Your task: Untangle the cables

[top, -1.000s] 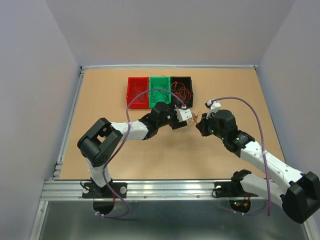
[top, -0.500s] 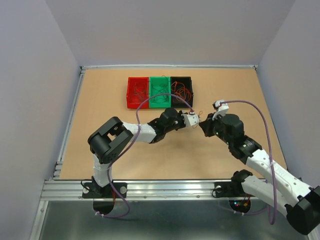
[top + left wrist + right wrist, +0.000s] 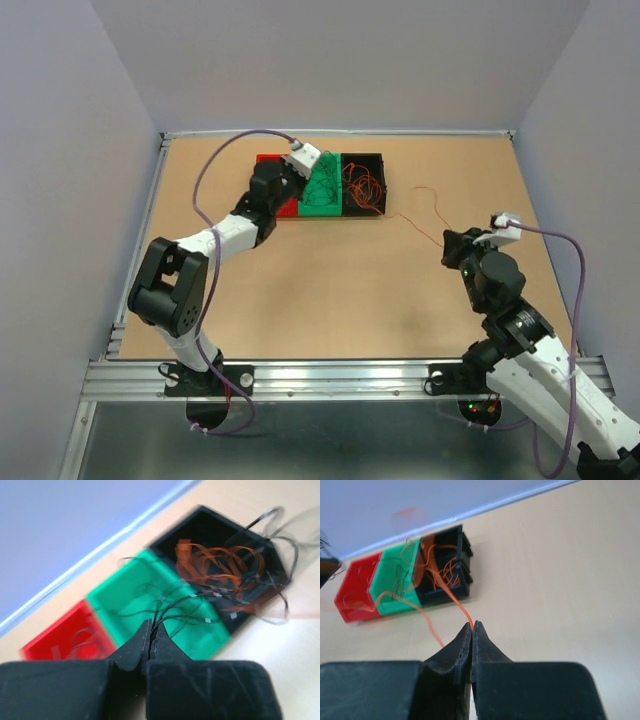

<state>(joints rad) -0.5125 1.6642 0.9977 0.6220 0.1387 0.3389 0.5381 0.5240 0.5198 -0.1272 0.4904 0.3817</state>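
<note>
The left arm (image 3: pixel 215 240) and the right arm (image 3: pixel 525 372) are alike, each made of white tubular links joined by chunky black joint housings. A thin lilac cable (image 3: pixel 560 236) runs loose along each arm in a wide loop and ends at a small white block by the wrist. Each arm stands on a black base plate (image 3: pixel 228 380), and tiny red and green lights (image 3: pixel 480 406) glow at the right one. The left hand (image 3: pixel 151 629) and the right hand (image 3: pixel 472 626) are matt black, each a blocky body with two fingers (image 3: pixel 451 652) tapering to thin points
</note>
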